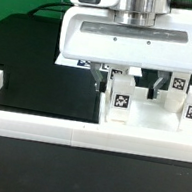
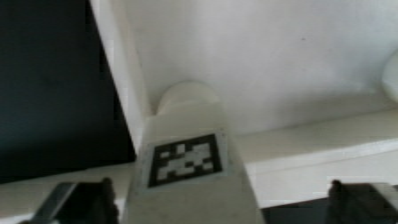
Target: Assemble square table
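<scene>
Wrist view shows a tagged leg block point(image 2: 187, 150) standing between the wide-spread, empty end effector point(image 2: 222, 200) fingers, low in frame on the square top point(image 2: 267, 60). Screwing in the leg seems underway; next, close and turn it.

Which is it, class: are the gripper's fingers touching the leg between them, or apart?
Apart. In the wrist view the leg stands between the open gripper, with clear gaps to both fingers.
</scene>
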`<state>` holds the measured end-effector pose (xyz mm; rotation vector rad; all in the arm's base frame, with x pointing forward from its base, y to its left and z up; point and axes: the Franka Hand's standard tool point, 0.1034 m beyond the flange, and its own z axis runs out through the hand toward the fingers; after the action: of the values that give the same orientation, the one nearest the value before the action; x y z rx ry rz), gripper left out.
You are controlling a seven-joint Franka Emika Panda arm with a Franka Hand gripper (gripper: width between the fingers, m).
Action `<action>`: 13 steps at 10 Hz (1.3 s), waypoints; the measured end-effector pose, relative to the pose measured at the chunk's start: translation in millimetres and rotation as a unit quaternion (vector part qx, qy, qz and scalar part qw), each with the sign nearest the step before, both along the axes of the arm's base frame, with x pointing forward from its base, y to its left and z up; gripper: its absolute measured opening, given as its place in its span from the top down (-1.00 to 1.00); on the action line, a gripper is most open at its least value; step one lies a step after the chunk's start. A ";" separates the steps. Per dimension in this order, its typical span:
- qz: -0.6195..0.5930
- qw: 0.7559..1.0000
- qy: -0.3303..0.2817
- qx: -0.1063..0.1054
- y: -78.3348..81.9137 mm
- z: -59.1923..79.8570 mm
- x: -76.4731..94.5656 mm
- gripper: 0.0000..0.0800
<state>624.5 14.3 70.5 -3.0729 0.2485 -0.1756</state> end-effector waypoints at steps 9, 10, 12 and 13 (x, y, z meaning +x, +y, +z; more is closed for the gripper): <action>-0.500 0.862 0.058 0.061 2.9 -0.7 -1.1 0.27; -0.558 0.824 0.065 0.081 2.3 -1.7 0.2 0.27; -0.617 0.779 0.059 0.094 2.5 -3.1 0.3 0.27; -0.613 0.783 0.059 0.094 2.4 -3.2 0.3 0.27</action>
<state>624.8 16.7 67.3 -2.1906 2.0381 0.0163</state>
